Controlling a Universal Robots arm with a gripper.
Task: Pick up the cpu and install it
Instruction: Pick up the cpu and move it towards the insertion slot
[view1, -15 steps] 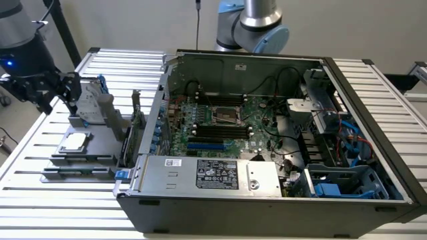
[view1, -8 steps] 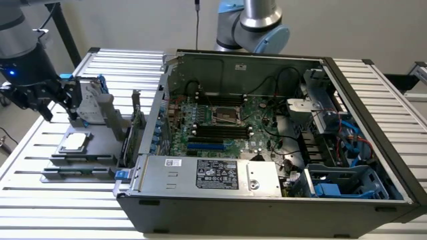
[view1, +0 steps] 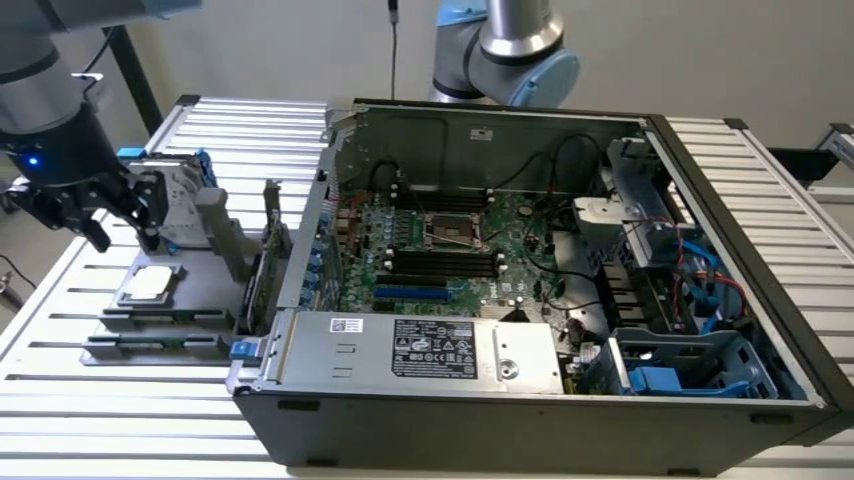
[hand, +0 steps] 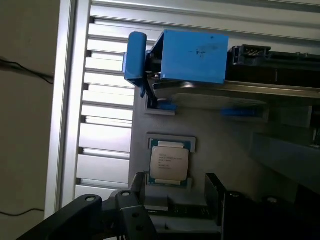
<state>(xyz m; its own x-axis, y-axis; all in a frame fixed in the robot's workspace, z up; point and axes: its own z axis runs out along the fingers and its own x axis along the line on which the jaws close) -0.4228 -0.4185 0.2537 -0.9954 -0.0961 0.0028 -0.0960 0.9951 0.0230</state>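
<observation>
cpu (view1: 147, 283) lies flat, metal lid up, in its recess on the grey fixture (view1: 200, 290) on the counter (view1: 80, 400), at the exterior view's left beside the open PC case (view1: 534, 425); not yet picked. Pincer (view1: 124, 238) hangs just above it, jaws apart, empty. My read for a clean pick: centre on the chip, square the fingers (hand: 216, 192) to its edges, descend straight, clamp the sides only, stay clear of the upright hard drive (hand: 195, 55).
</observation>
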